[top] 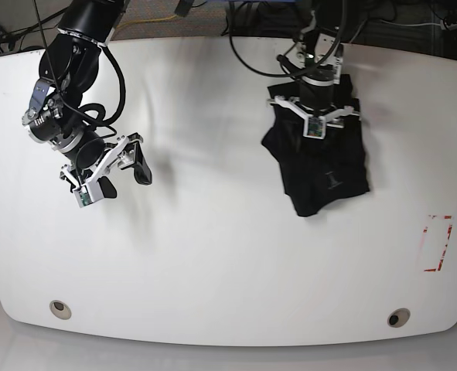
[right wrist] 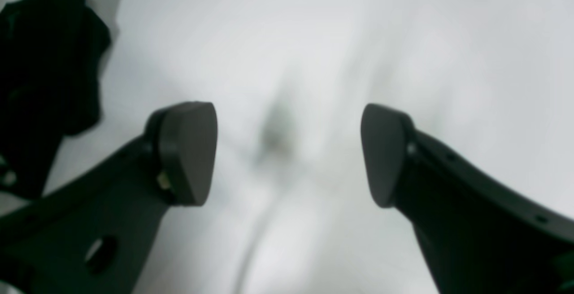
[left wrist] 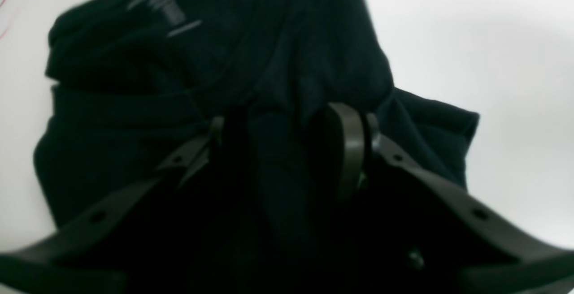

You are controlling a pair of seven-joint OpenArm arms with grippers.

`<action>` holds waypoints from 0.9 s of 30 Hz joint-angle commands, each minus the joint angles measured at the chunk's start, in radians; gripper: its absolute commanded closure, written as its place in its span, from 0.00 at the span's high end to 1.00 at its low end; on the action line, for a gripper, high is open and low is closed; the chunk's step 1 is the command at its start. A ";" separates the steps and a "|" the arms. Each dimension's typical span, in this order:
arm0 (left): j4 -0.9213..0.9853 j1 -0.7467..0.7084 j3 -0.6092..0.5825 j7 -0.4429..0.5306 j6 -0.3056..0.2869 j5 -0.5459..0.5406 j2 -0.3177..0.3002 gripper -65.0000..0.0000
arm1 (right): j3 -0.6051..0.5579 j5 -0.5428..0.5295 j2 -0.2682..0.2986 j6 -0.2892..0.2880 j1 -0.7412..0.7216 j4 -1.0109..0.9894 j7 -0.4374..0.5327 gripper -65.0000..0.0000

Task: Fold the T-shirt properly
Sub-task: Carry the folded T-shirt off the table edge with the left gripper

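Note:
The black T-shirt (top: 326, 166) hangs crumpled in a bundle over the white table (top: 213, 239), at the back right in the base view. My left gripper (top: 318, 116) stands over the bundle's far end. In the left wrist view a thick bunch of the T-shirt (left wrist: 157, 83) runs up between the fingers of the left gripper (left wrist: 282, 146), which is shut on it; the left pad is hidden by cloth. My right gripper (top: 125, 179) hovers far to the left, open with nothing in it. Bare table lies under the right gripper (right wrist: 289, 150), and the T-shirt (right wrist: 45, 83) shows at that view's left edge.
A red rectangular outline (top: 437, 243) is marked on the table near its right edge. Two round holes (top: 60, 309) (top: 398, 318) sit along the curved front edge. Cables hang behind the table's back edge.

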State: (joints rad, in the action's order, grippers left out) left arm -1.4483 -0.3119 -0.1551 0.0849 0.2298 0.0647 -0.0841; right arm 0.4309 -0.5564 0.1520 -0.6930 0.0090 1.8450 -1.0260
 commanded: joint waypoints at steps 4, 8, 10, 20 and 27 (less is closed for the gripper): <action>0.119 0.041 0.150 -0.104 -0.206 -0.085 -0.138 0.40 | 0.004 -0.018 0.011 -0.005 -0.017 0.018 0.020 0.73; 0.218 0.061 0.272 -0.104 -0.373 -0.088 -0.231 0.40 | 0.004 -0.018 0.010 -0.005 -0.014 0.022 0.017 0.73; 0.263 0.070 0.302 -0.104 -0.447 -0.088 -0.277 0.40 | 0.004 -0.018 0.010 -0.005 -0.016 0.017 0.009 0.73; 0.535 0.171 0.423 -0.060 -0.610 -0.095 -0.520 0.40 | 0.004 -0.018 -0.012 -0.005 -0.011 0.022 0.006 0.73; 0.677 0.214 0.430 0.045 -0.680 -0.098 -0.659 0.40 | 0.003 -0.018 -0.042 -0.005 0.003 0.023 0.006 0.73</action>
State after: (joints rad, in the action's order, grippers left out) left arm -0.7757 -0.0891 0.2714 0.1566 -0.4488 -0.0574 -0.7097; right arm 0.4324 -0.5541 0.1112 -0.6926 0.0227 1.8469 -1.0443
